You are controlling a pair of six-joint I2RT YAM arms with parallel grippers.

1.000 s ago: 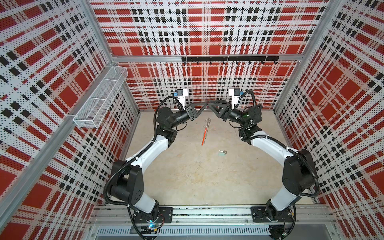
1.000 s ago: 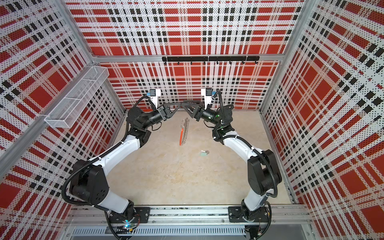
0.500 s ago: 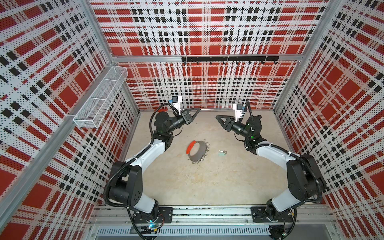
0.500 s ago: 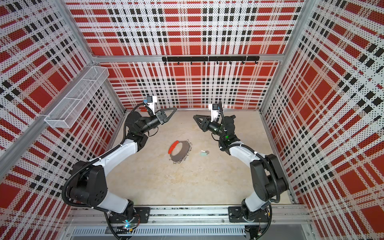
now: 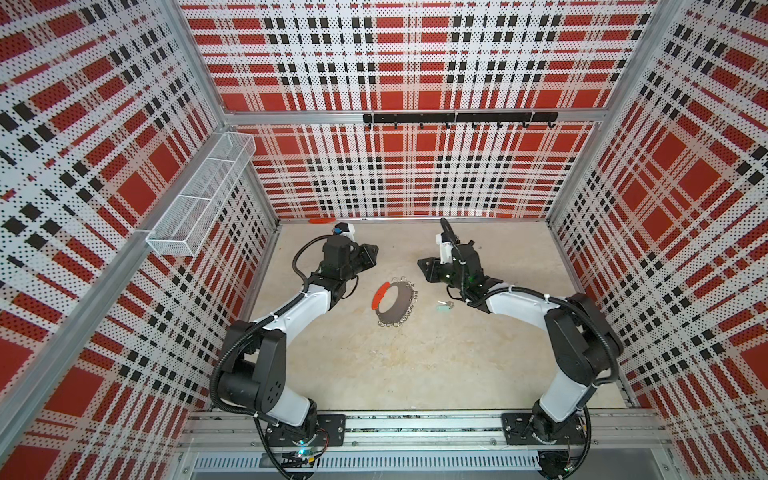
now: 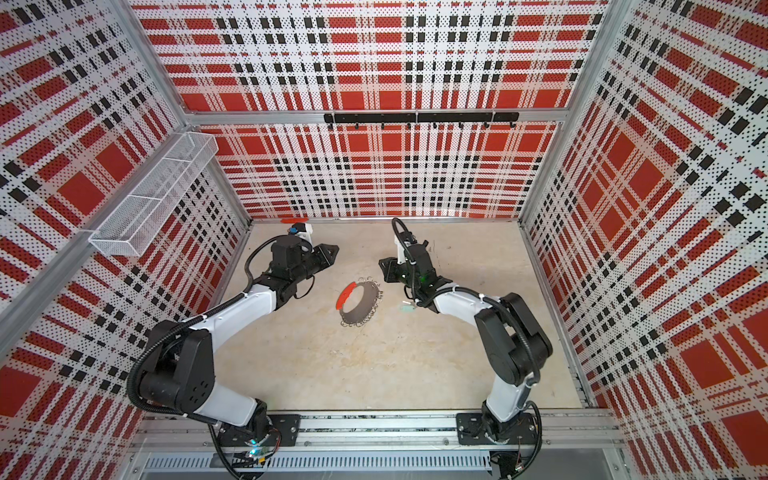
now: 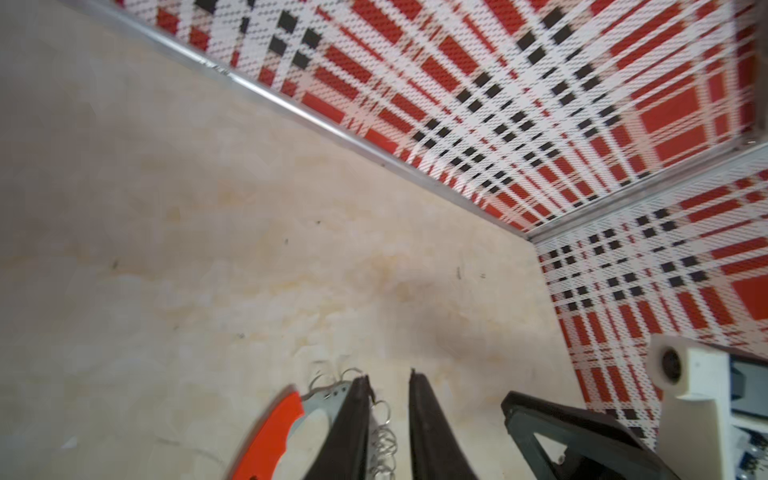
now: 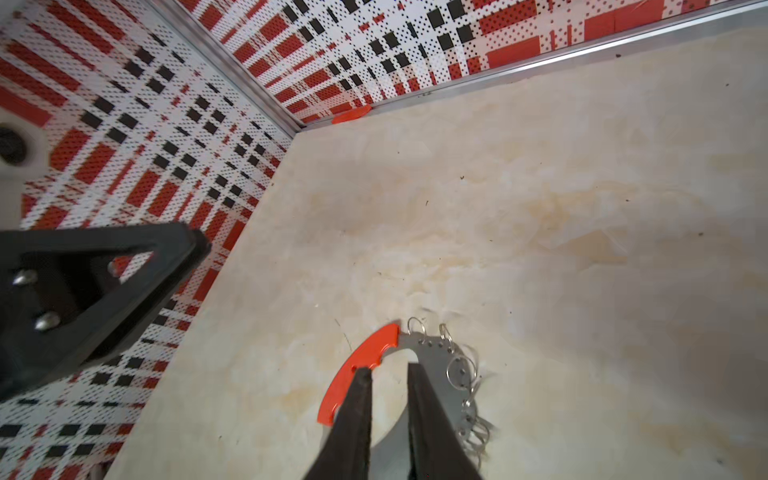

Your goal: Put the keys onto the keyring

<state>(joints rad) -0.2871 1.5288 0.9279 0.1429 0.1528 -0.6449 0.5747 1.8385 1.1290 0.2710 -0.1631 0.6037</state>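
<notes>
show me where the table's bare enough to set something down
Widest free patch: the near half of the table, between the arm bases and the keyring. The far right corner behind the right gripper is bare too. Crowded: the middle, where keyring, keys, left gripper and right gripper cluster.

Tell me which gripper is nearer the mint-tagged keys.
Right. The right gripper hangs just toward the back wall from the keys; the left gripper is farther off, on the keyring's other side.
</notes>
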